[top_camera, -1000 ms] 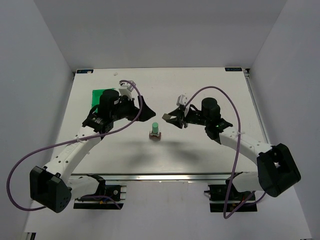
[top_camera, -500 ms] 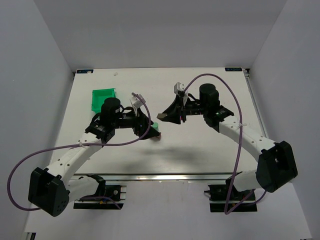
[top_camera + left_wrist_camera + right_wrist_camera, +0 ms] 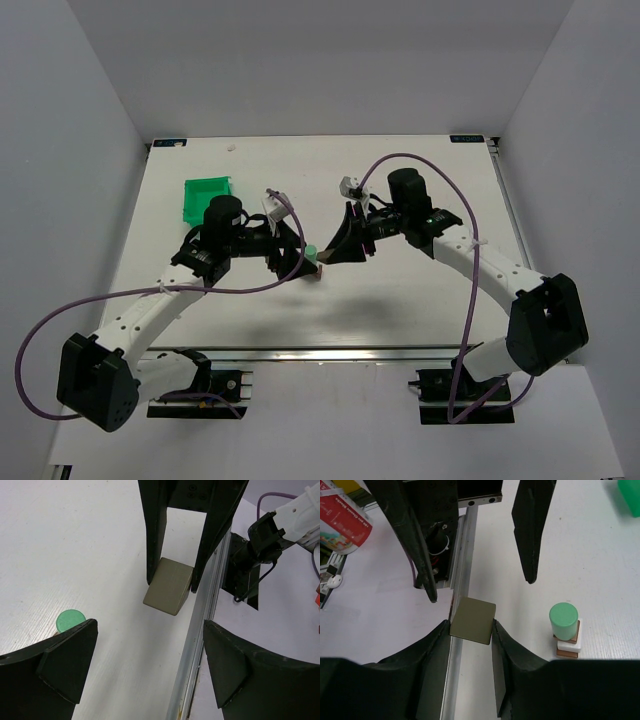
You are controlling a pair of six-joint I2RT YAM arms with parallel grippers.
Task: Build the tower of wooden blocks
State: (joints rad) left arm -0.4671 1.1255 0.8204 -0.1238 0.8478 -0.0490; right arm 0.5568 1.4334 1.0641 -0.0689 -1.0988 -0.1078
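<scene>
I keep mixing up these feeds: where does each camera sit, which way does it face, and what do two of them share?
Top external: fixed above and behind the bases, looking down on the table; left arm and right arm show whole.
Left wrist: on the left arm, facing the right claw, shut on the olive block; the open left claw frames the bottom.
Right wrist: on the right arm, looking over its held block at the wood block tower; left claw's fingers above.
Shared: both wrist views show the olive block.
</scene>
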